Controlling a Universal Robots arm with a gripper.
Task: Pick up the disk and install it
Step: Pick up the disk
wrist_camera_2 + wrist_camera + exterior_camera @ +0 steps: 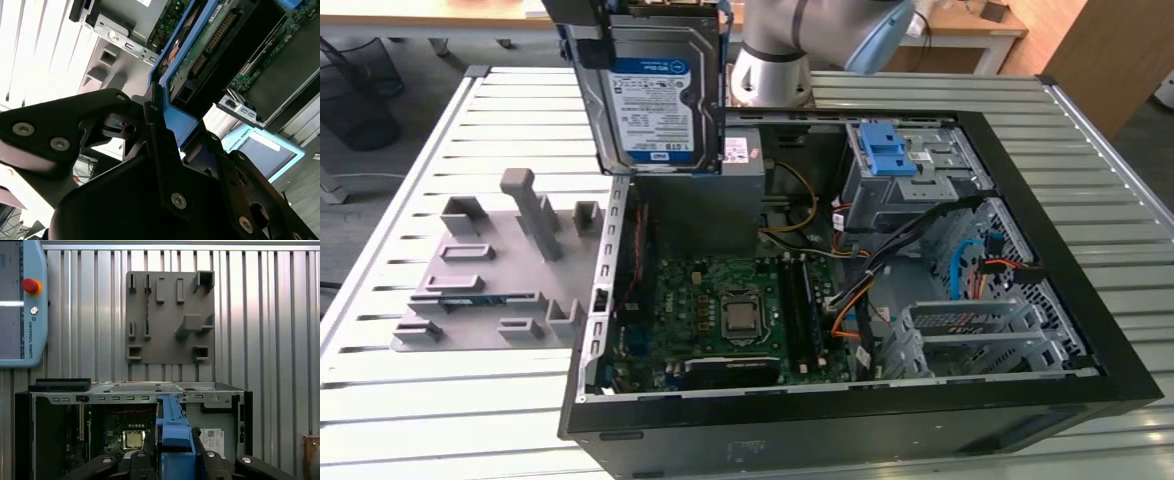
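Closest to my lens in the second wrist view are the black fingers (pixel 159 135) of the gripper (pixel 157 112), clenched on the blue frame (pixel 177 122) that runs round the disk (pixel 210 47). In the exterior view the disk (pixel 660 100) hangs on edge in the air, over the open computer case (pixel 1107 330) at its edge on that view's left, touching nothing below.

I judge the step in hand to be carrying the held disk to its place inside the case. To do it well I'd hold the disk square, because the grip sits on a narrow plastic edge and a knock could twist it. The drive cage (pixel 907 170), which I take to be its home, lies toward the exterior view's right with cables (pixel 947 225) draped just beside it. So clearance over the case walls and those cables matters, and the frame should line up with the cage before any pressing.

The exterior view gives me the label (pixel 654 95) and the cage. The second wrist view gives the disk's green circuit-board side and the grip itself. The first wrist view looks past the frame to the motherboard (pixel 125 432), the grey fixture plate (pixel 170 320) on the slatted table (pixel 270 340), and the teach pendant (pixel 22 305).
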